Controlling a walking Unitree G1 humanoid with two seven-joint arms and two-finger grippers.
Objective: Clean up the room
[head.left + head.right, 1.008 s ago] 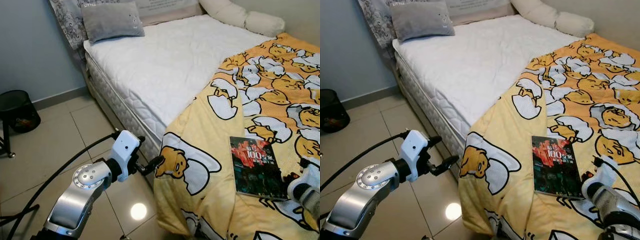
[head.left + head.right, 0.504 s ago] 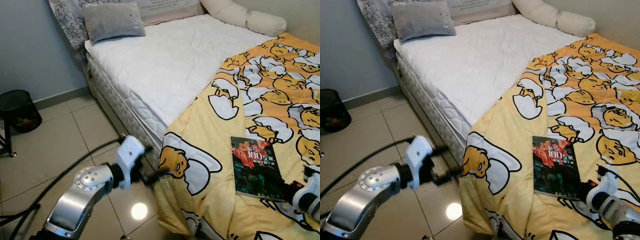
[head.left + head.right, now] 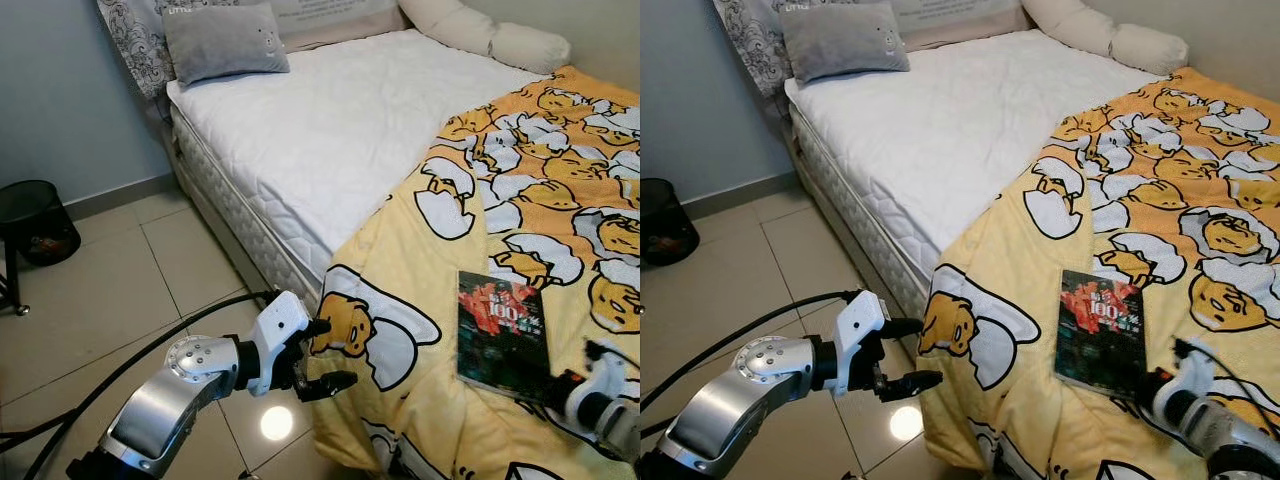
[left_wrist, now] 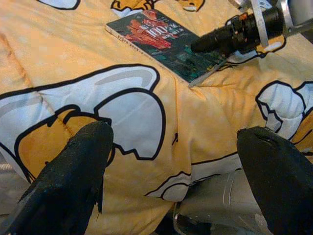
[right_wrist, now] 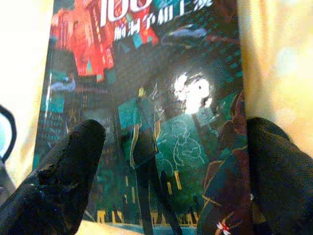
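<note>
1. A book [image 3: 502,336] with a dark teal and red cover lies flat on the yellow cartoon-print blanket [image 3: 560,200], near the foot end of the bed [image 3: 330,130].
2. The right gripper [image 5: 171,176] sits at the book's near edge — its two black fingers [image 5: 58,171] are spread wide, one over each side of the cover, holding nothing.
3. The left gripper [image 3: 325,355] is at the hanging corner of the blanket, beside the bed's edge and above the tiled floor [image 3: 110,290]; its fingers are wide apart with one tip touching or just off the cloth.
4. From the left wrist view the blanket, the book and the right arm's black fingers at the book's corner are all visible.
5. A grey pillow [image 3: 222,40] rests at the head of the bare white mattress, and long cream bolsters [image 3: 490,35] lie along the far side.
6. A black bin [image 3: 35,222] stands on the floor by the blue-grey wall — well apart from the bed.
</note>
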